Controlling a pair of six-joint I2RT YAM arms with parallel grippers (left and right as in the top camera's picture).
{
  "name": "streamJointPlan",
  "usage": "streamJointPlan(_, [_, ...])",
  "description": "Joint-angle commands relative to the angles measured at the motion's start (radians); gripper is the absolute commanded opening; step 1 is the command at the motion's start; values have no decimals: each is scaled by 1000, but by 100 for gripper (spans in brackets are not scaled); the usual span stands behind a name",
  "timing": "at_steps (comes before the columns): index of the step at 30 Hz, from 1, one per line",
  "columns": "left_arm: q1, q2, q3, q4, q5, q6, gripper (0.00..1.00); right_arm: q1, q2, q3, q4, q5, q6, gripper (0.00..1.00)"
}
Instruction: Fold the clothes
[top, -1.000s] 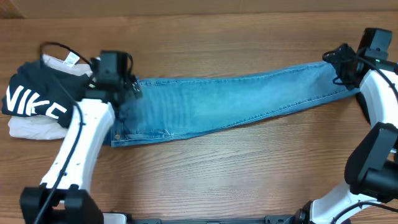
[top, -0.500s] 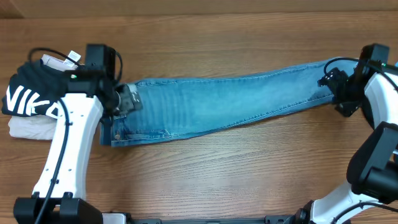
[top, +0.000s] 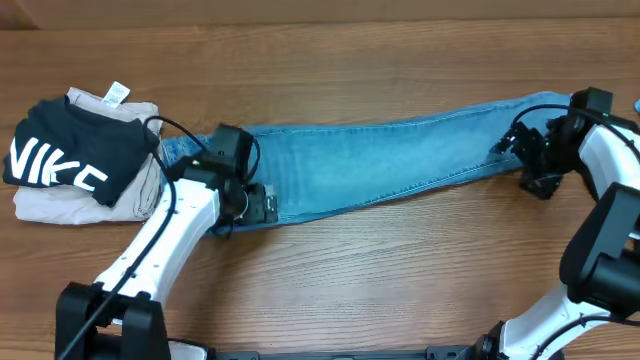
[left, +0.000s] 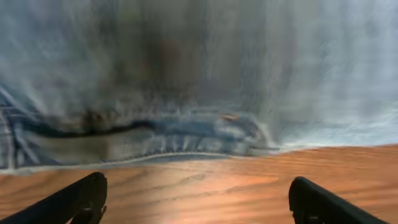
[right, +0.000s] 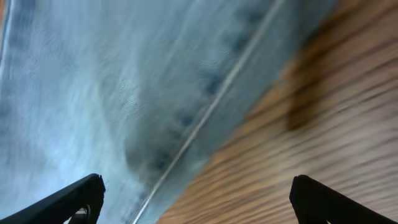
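Falls bright and even from above in the overhead view, flat across the worktop (top: 350, 290), and leaves only thin, soft shadows under the arms and along the lower edge of the jeans (top: 400, 160). Stays sharp enough there to read wood grain and seams. Smears heavily in the left wrist view: vertical motion streaks through the denim, a broad dark shadow at upper centre, a warm orange sheen on the wood below. Smears diagonally in the right wrist view too, softening seam and grain alike, with a dark shadow patch beside the cloth edge. Renders the left gripper (left: 199, 205) and right gripper (right: 199, 202) as black, featureless fingertips.
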Motion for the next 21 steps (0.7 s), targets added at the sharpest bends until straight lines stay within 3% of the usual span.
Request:
streamJointPlan(1, [-12,0,-100,70,-79,-20,96,-59,2,1,46,-38,-12,100])
streamJointPlan(7, [-10,43,-177,241,-85,-120,79,-82,67,1,163,-65,-1,100])
streamJointPlan(21, [-10,107,-176,207,-55,-134,91,-195,164,1,534,-201,-2,100])
